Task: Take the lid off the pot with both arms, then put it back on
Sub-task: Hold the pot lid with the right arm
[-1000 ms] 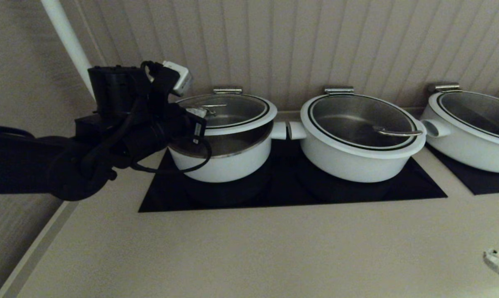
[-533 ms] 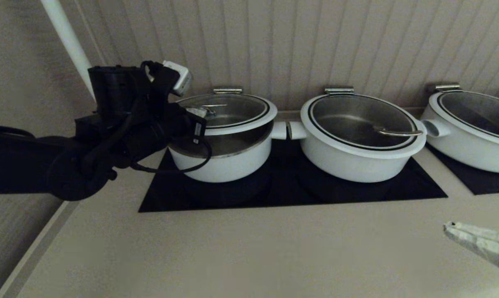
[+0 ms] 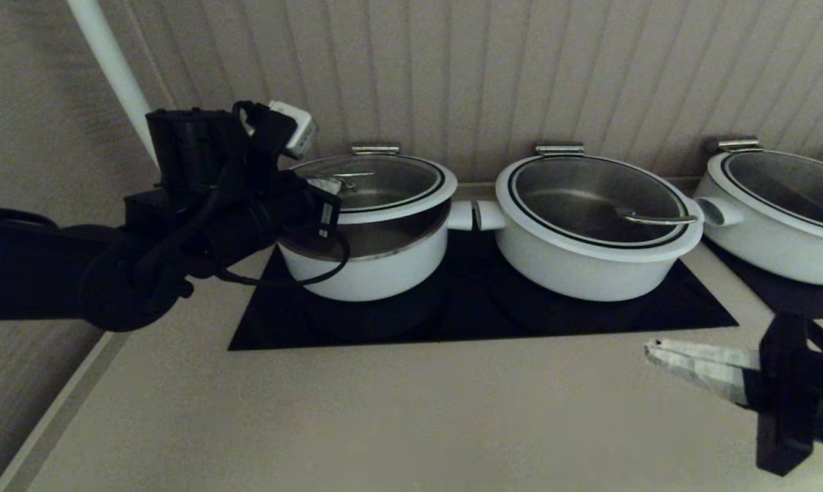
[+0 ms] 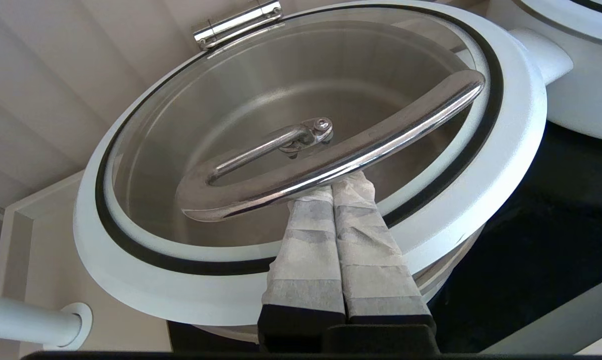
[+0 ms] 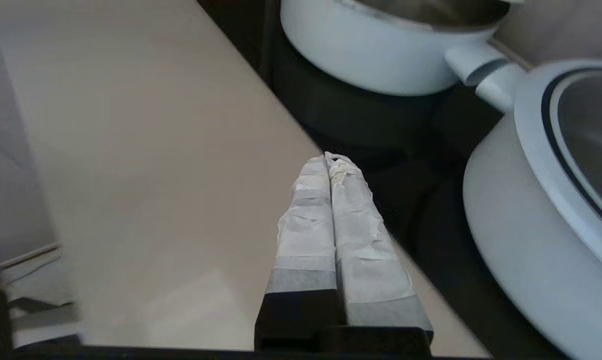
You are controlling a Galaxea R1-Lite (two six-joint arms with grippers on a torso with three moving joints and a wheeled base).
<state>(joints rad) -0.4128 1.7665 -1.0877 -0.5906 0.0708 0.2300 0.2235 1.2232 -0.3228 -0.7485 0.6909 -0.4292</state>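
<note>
Head view: you saw the lid [image 3: 377,186] tilted above the pot [image 3: 370,263] at far left, left gripper [image 3: 315,198] at its near-left edge; right gripper [image 3: 650,350] hovered near right.
Left wrist view: your left gripper [image 4: 336,189] had its fingers pressed together under the lid's steel handle [image 4: 330,155].
Right wrist view: your right gripper [image 5: 330,161] was closed, holding nothing, above the counter [image 5: 146,150].

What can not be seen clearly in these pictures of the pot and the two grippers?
- Head view: the left gripper is hidden behind its own black arm; only the left wrist view shows it shut under the lid handle.
- Whether the fingertips truly press the handle: the handle covers them.
- The pot bottom: unclear through the glass.
- Right gripper: its arm is cut off by the head view's edge.
</note>
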